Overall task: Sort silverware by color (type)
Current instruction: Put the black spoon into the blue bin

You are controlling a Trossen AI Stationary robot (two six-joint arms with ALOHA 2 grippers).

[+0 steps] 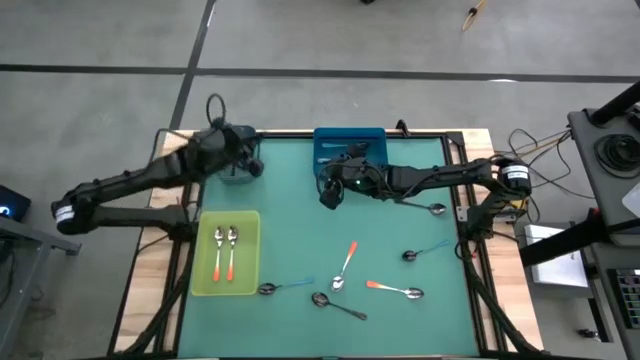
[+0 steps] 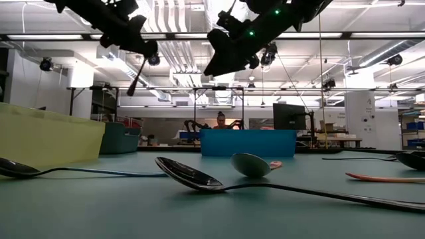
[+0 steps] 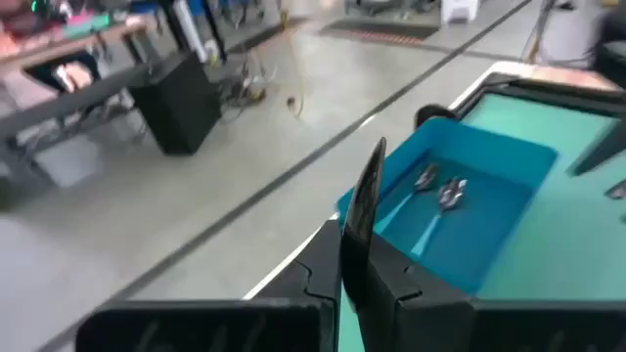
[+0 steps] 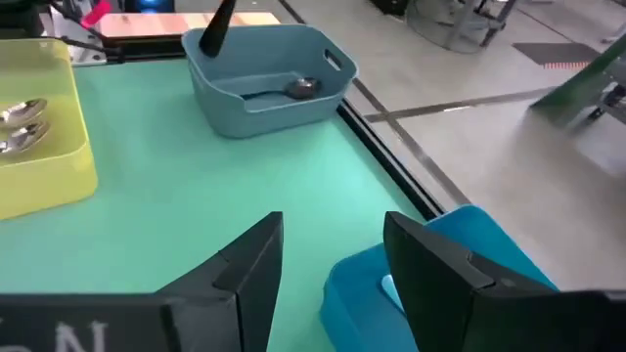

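Right gripper (image 1: pixel 330 196) hangs partly open, empty, beside the blue bin (image 1: pixel 350 137) (blue-handled spoons' home, presumably); left gripper (image 1: pixel 243 160) shut, waiting.

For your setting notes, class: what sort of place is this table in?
Probably a robotics lab or workshop: exposed ceiling ducts, a workbench with a monitor behind, and cables trailing beside the table.

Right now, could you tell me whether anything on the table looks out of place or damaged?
Nothing looks damaged or spilled. Six loose spoons lie at mixed angles on the green mat, not yet sorted.
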